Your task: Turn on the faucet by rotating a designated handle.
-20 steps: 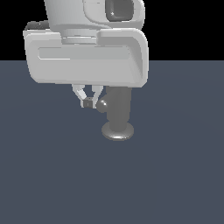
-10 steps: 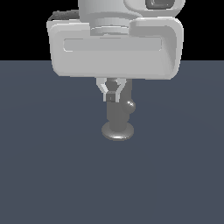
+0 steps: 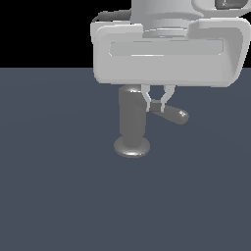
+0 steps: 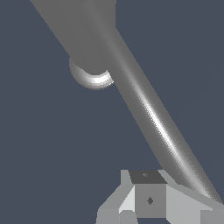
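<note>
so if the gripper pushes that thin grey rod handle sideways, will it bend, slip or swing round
The thin grey metal rod handle looks rigid, so it probably swings about the dull grey upright faucet cylinder rather than bending. Its glossy highlight in the wrist view suggests a smooth surface, so the gripper could slide along it. The faucet's flared base disc suggests it won't tip.

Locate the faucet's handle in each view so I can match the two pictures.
Exterior view: the handle juts from the faucet toward the exterior view's right, its rounded end lowest, with the pincer right at it.
Wrist view: the handle is the long shiny rod running diagonally across the picture.
Shared landmark: the faucet's round base disc.
</note>
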`<state>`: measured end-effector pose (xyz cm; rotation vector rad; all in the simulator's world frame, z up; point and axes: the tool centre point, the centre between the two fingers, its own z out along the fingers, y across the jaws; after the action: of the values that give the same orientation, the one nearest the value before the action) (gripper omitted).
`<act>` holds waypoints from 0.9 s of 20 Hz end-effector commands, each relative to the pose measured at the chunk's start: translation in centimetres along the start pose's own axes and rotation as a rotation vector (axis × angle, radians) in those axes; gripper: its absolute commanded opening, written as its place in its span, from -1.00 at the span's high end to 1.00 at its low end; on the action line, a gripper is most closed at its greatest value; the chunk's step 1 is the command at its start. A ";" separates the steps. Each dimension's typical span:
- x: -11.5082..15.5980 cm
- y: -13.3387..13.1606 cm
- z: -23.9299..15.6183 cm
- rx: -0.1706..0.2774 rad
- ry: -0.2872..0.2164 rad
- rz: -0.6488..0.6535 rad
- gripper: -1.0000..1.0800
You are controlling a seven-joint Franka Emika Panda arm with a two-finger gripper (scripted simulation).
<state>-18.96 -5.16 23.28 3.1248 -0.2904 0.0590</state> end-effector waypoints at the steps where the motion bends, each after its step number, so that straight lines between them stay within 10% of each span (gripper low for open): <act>1: -0.8 2.0 1.4 -0.001 -0.038 0.019 1.00; 18: 3.4 5.7 0.1 -0.004 0.002 -0.002 1.00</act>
<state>-17.18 -11.07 23.70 3.1211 -0.2960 0.0687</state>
